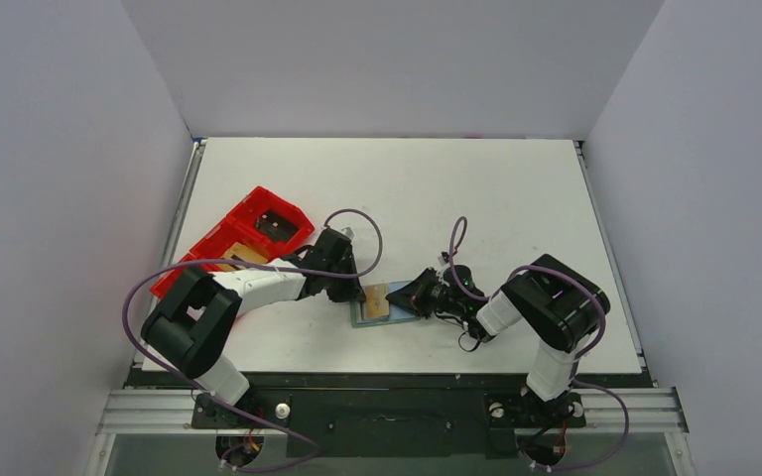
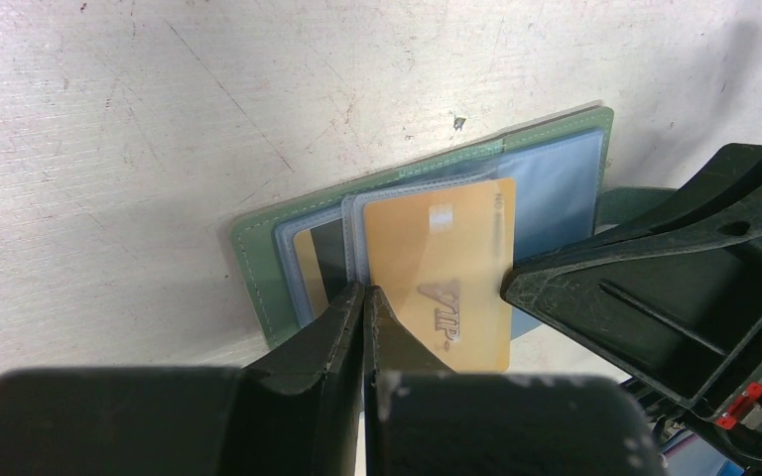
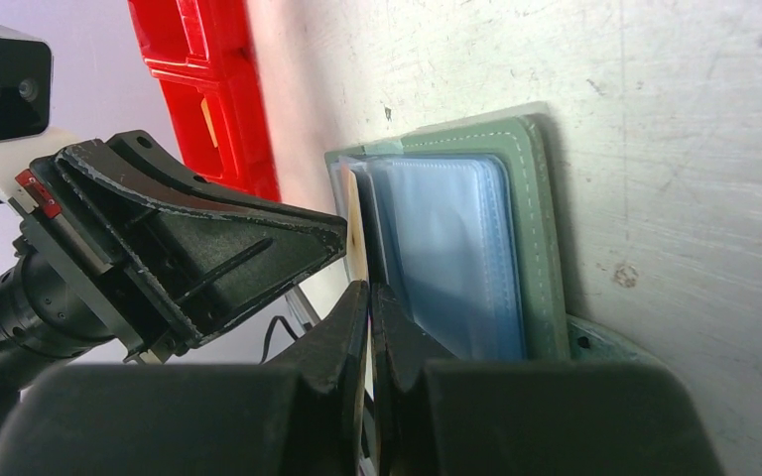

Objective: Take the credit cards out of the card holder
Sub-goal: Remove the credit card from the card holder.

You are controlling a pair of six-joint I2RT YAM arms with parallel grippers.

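Open grey-green card holder (image 2: pixel 256 260), gold credit card (image 2: pixel 446 273) in view.

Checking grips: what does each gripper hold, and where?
Right gripper: gold card, by its edge. Left gripper: seemingly the sleeve, at its near edge.

A lab robot cell: plain walls (image 1: pixel 387 59) enclosing a white table (image 1: pixel 407 188).

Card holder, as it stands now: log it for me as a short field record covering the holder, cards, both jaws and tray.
card holder: grey-green, lying open on the table, clear sleeves showing
gold card: lies within the holder's outline, VIP lettering visible
second card: dark stripe, inside a sleeve
left gripper: jaws shut, tips at the sleeves; pinching or pressing unclear
right gripper: jaws shut on the gold card's edge
red tray: apart from the holder
progress: no card fully out yet
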